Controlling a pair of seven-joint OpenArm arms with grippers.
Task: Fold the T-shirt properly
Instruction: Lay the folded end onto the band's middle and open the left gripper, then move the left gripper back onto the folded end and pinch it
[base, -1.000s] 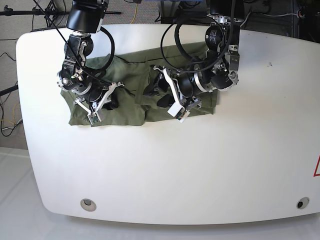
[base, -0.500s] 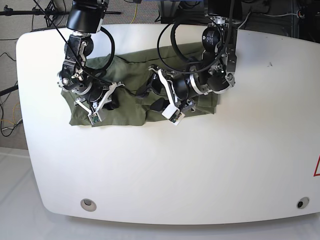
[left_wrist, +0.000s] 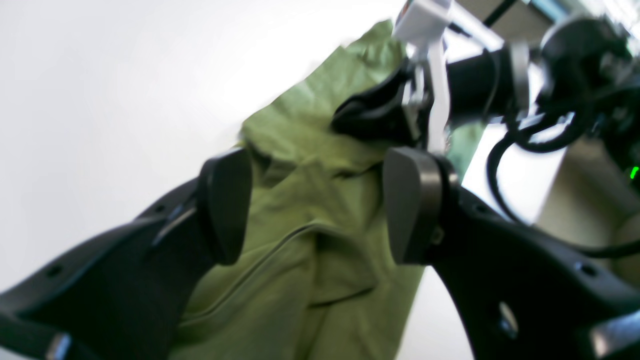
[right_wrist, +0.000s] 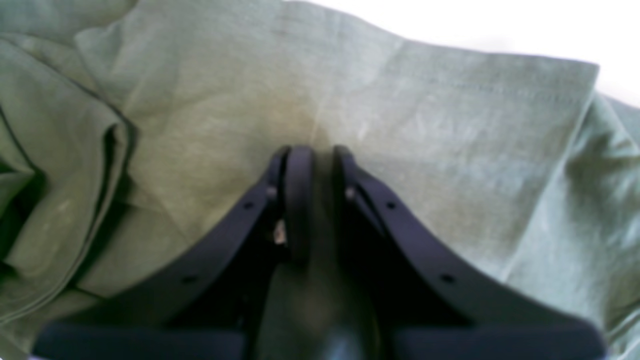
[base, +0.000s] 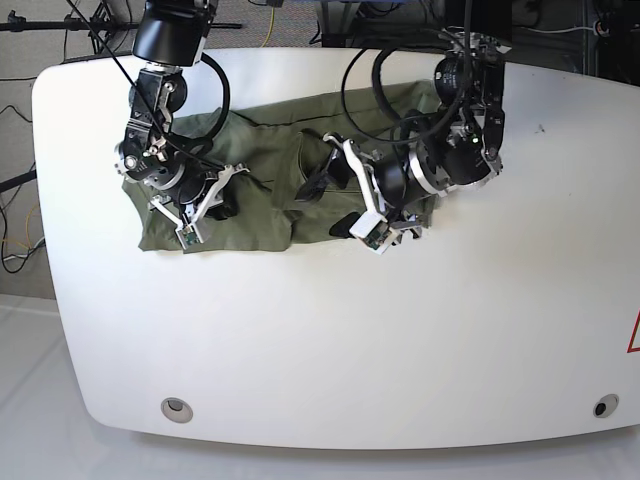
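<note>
The olive-green T-shirt (base: 255, 160) lies rumpled and partly folded on the white table (base: 330, 340), toward its far left. My right gripper (base: 220, 205) is down on the shirt's left part. In the right wrist view this gripper (right_wrist: 317, 157) is shut, with a fold of the shirt (right_wrist: 450, 125) pinched between its tips. My left gripper (base: 328, 205) is open over the shirt's middle. In the left wrist view its jaws (left_wrist: 317, 210) stand apart well above the fabric (left_wrist: 310, 150), which has a seam running under them. The neck tag is not visible.
Two round fittings (base: 177, 407) (base: 600, 407) sit near the table's front edge. A red mark (base: 634, 335) is at the right edge. Cables and stands crowd the floor behind the table. The right arm (left_wrist: 480, 85) shows close ahead in the left wrist view.
My left arm has swung right and slightly toward the front, its open gripper now over the shirt's middle-right. My right gripper has stayed in place on the shirt.
</note>
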